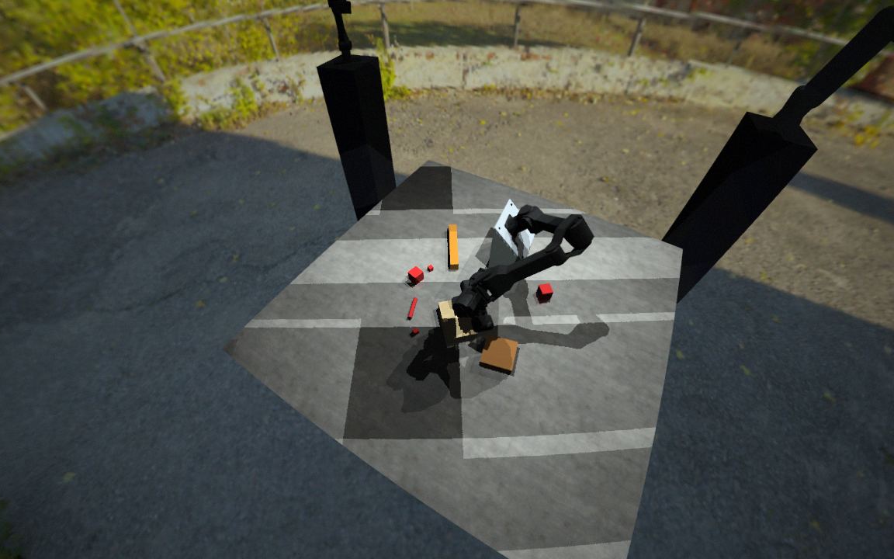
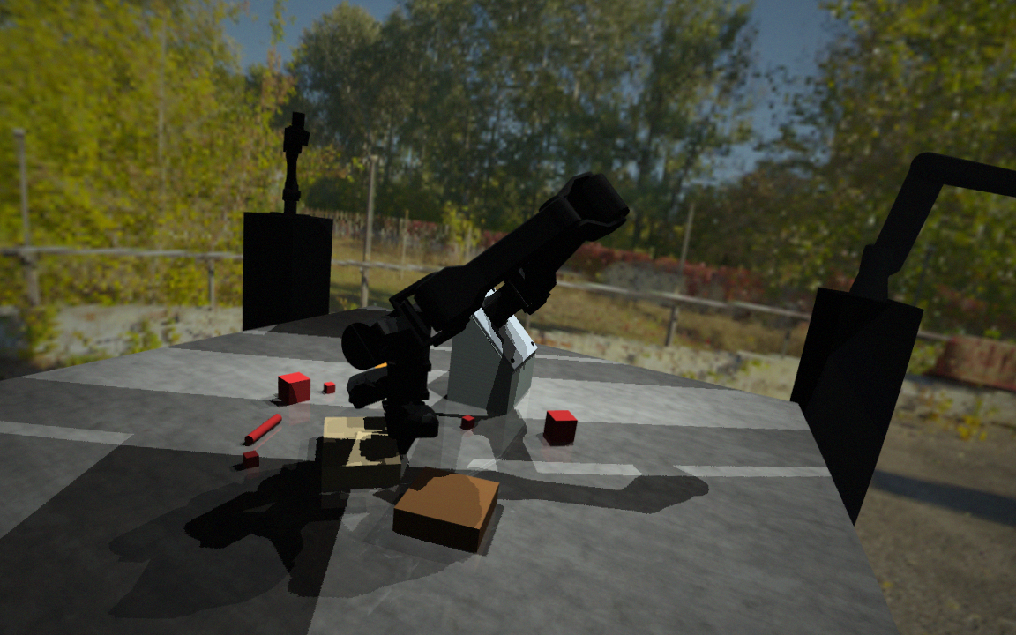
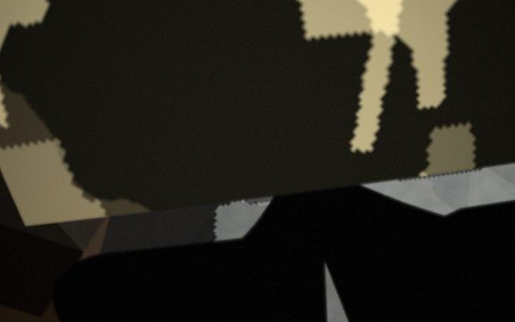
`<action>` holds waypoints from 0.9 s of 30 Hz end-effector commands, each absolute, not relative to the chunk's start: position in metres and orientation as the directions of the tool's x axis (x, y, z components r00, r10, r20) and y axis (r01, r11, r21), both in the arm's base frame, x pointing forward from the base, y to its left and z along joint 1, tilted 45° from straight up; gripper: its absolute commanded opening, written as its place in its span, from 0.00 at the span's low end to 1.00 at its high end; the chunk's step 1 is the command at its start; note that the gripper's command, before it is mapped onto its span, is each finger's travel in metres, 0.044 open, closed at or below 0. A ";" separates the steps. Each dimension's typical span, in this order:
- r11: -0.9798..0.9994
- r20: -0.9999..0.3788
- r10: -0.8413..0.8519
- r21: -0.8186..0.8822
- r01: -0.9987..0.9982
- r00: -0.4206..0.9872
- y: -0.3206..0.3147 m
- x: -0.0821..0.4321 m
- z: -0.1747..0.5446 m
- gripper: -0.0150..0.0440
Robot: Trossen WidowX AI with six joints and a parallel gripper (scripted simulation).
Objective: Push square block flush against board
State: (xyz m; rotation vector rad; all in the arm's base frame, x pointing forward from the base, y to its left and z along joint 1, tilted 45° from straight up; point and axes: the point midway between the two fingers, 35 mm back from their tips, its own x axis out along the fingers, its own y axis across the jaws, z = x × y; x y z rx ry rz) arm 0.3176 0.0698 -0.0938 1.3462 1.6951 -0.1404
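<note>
A cream slab (image 1: 446, 315) (image 2: 342, 427) (image 3: 43, 179) lies flat on the table, partly in the arm's shadow. An orange-brown square block (image 1: 499, 353) (image 2: 448, 498) lies flat in front of it and to its right; a gap shows between their nearest corners, and their sides are turned relative to each other. A long orange bar (image 1: 453, 246) lies farther back, mostly hidden by the arm in the exterior view. My gripper (image 1: 483, 325) (image 2: 407, 446) is shut and empty, pointing down low at the cream slab's right side. Whether it touches the slab is hidden.
Red cubes (image 1: 415, 275) (image 2: 294, 387) and a red stick (image 1: 412, 308) (image 2: 263, 429) lie left of the slab. Another red cube (image 1: 545, 292) (image 2: 560, 427) lies to the right. A small red cube (image 2: 467, 422) lies behind the gripper. The pale arm base (image 2: 468, 375) stands behind.
</note>
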 end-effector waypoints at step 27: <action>0.394 -0.712 0.701 0.437 0.809 0.043 0.078 0.311 -0.085 0.25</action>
